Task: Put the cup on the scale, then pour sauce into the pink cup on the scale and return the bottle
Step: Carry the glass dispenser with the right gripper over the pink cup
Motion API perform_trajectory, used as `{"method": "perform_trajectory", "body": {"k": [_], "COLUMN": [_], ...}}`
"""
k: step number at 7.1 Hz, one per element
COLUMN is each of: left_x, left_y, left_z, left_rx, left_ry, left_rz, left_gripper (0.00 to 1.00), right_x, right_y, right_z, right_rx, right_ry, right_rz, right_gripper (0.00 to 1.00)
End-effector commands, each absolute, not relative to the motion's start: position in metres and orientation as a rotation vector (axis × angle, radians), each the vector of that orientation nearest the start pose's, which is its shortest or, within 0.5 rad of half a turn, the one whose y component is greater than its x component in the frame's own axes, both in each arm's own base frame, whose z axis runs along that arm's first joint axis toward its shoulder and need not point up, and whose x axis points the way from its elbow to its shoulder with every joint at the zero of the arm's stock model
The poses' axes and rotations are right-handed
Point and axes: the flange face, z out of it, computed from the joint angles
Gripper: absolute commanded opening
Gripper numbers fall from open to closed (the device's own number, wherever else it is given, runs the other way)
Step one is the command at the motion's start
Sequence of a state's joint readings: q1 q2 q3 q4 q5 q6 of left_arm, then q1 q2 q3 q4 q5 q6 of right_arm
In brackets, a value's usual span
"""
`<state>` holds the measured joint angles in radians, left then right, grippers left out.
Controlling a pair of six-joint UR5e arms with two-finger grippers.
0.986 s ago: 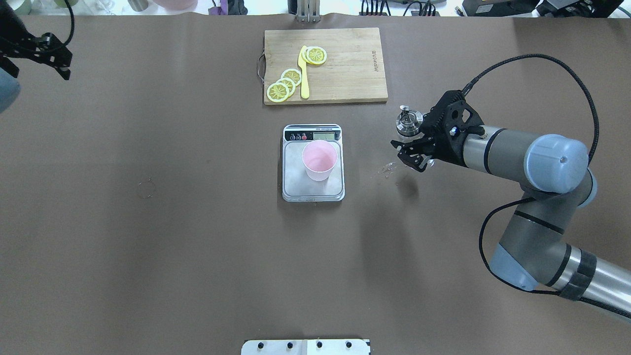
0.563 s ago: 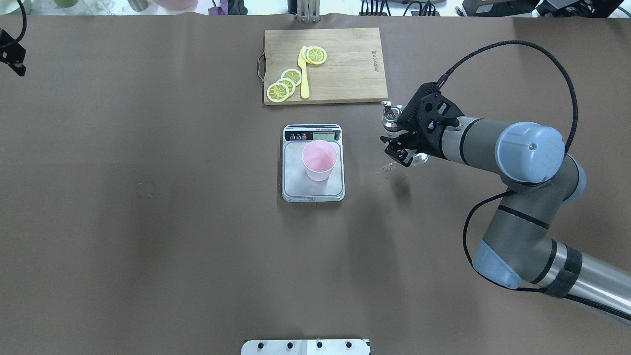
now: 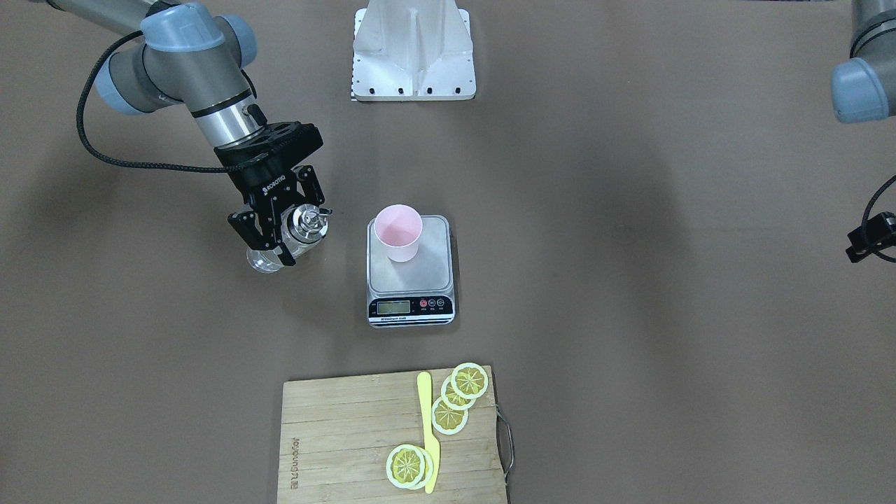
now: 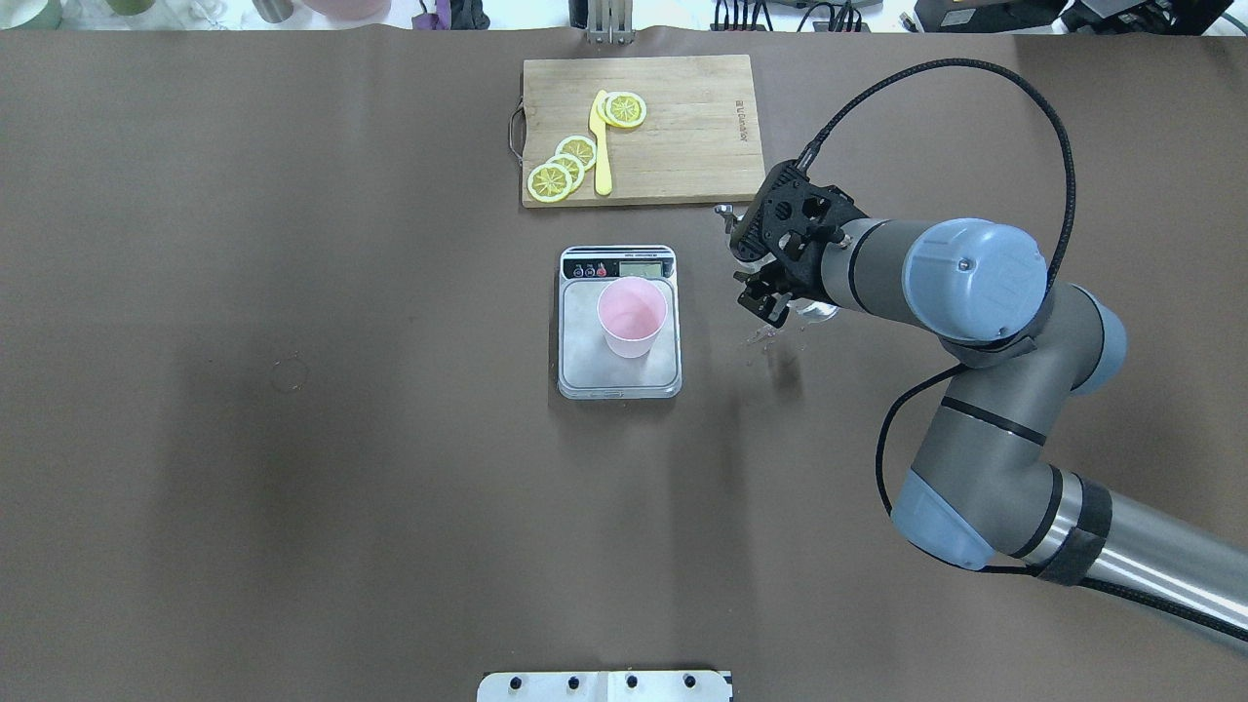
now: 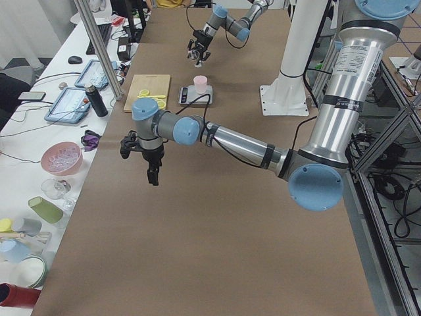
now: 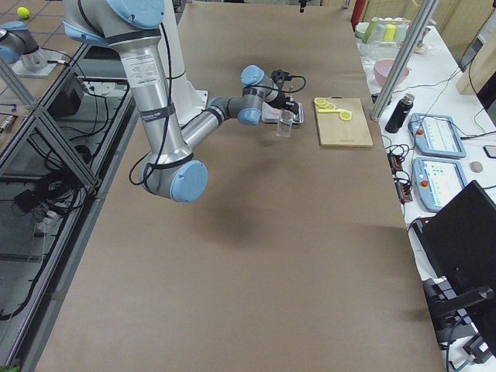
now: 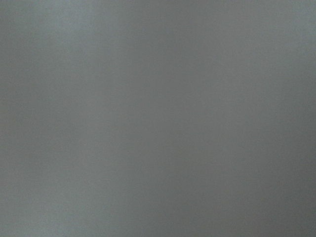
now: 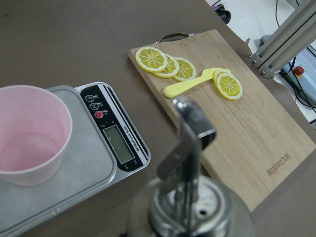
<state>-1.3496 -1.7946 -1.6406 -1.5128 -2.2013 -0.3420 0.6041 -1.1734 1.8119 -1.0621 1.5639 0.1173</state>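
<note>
Seen from overhead, the right hand (image 3: pixel 271 243) pinches the glass bottle (image 3: pixel 308 222) above the bench (image 4: pixel 292 487), at 3 o'clock from the scale (image 4: pixel 583 363). The wrist hides most of the bottle there, and how full it is cannot be made out. The pink cup (image 4: pixel 632 317) stands on the scale's platform. A cutting board (image 4: pixel 682 127) lies at 12 o'clock. The left hand (image 5: pixel 152 172) hangs well apart toward the 9 o'clock end; whether its fingers are spread cannot be told.

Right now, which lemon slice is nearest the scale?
The end lemon slice of the overlapping row of three, beside the cutting board edge facing the scale; the rest lie farther back.
</note>
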Motion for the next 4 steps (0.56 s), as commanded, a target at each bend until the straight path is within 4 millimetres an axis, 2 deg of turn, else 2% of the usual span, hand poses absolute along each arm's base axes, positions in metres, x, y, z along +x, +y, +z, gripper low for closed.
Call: {"method": "perform_trajectory", "body": {"k": [1,2,4], "left_x": [0.043,0.039,0.028], "left_y": [-0.566,-0.554,-0.539], "left_z": [0.553,0.569,0.59], "left_rx": [0.03,0.043,0.036], "left_ry": [0.692,0.697,0.692], "left_rz": [0.039,0.115,0.155], "left_gripper": [0.99,0.99,0.99], "right_x": [-0.436,-0.444,-0.453], "right_y": [-0.449,-0.443,-0.436], "right_z": [0.247,0.236,0.238], "right_rx": [0.937,0.915,0.881], "right_ry": [-0.522,-0.484,-0.449], "right_rz": [-0.772,-0.784,-0.803], "right_gripper": [0.35,0.35,0.35]}}
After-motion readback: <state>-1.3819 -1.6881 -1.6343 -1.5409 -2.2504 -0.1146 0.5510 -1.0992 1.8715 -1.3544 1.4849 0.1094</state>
